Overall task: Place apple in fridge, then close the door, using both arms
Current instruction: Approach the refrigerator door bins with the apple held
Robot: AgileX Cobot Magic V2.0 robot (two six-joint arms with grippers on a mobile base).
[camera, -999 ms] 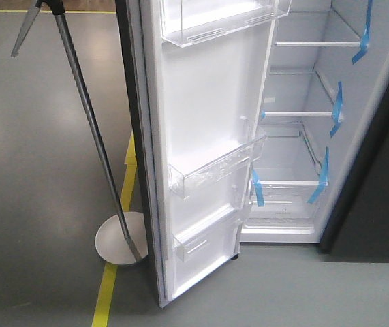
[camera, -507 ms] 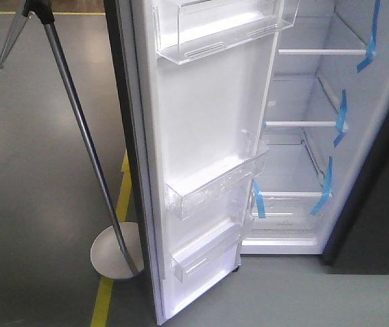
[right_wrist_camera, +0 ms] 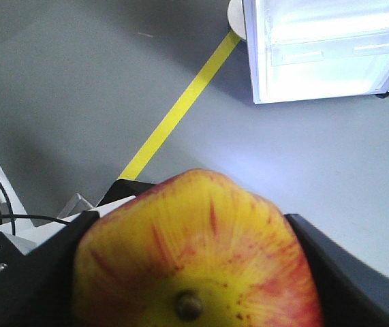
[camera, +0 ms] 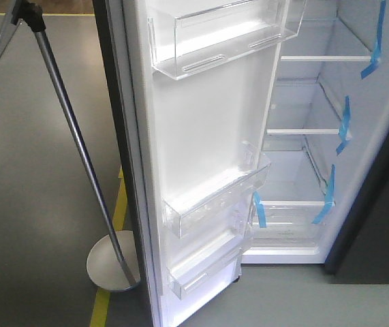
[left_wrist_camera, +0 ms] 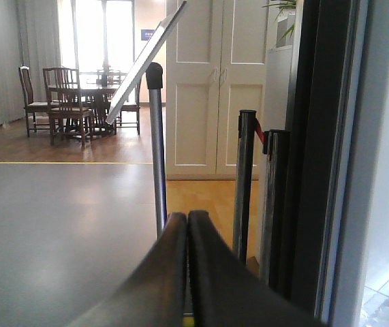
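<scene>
The apple (right_wrist_camera: 194,259), yellow with red streaks, fills the lower part of the right wrist view, and my right gripper (right_wrist_camera: 194,219) is shut on it, black fingers (right_wrist_camera: 37,272) on both sides. It hangs over grey floor, short of the door's (right_wrist_camera: 323,48) bottom end. In the front view the fridge (camera: 296,95) stands open, white inside, with blue-taped glass shelves. Its door (camera: 208,129) is swung wide with clear bins. My left gripper (left_wrist_camera: 187,216) is shut on nothing, just left of the door's dark outer edge (left_wrist_camera: 317,170). Neither arm shows in the front view.
A silver pole (camera: 71,136) on a round base (camera: 109,262) leans left of the door, beside a yellow floor line (camera: 105,306). Stanchion posts (left_wrist_camera: 246,177) stand close ahead of the left gripper. A dark cabinet side (camera: 385,204) borders the fridge on the right.
In the front view the fridge, door and pole have slid lower and grown larger, as the viewpoint has drawn closer. The door stays open at the same angle.
</scene>
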